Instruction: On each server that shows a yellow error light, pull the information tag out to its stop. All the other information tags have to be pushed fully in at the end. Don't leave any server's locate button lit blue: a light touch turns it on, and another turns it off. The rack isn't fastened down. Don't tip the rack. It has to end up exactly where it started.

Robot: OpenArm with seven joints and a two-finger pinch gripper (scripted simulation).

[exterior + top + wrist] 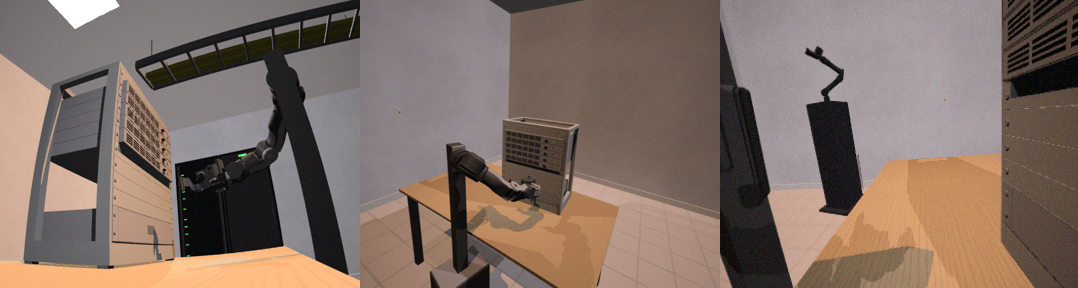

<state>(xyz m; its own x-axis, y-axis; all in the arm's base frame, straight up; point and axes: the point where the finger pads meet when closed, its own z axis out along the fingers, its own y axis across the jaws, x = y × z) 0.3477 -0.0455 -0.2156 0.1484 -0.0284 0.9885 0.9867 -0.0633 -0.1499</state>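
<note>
Hovering wide open, pincer (183,183) (holding nothing) points sideways along rack (109,126) front.

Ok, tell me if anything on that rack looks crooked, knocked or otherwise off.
Nothing stands out. The rack stands upright and flat on the table, its servers stacked evenly. The gripper is open, empty, apart from the rack's front. Tags and light colours are too small to judge.

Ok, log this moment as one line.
gripper: open, empty | position: beside rack front, below servers | contact: none visible | tags: too small to tell
</note>
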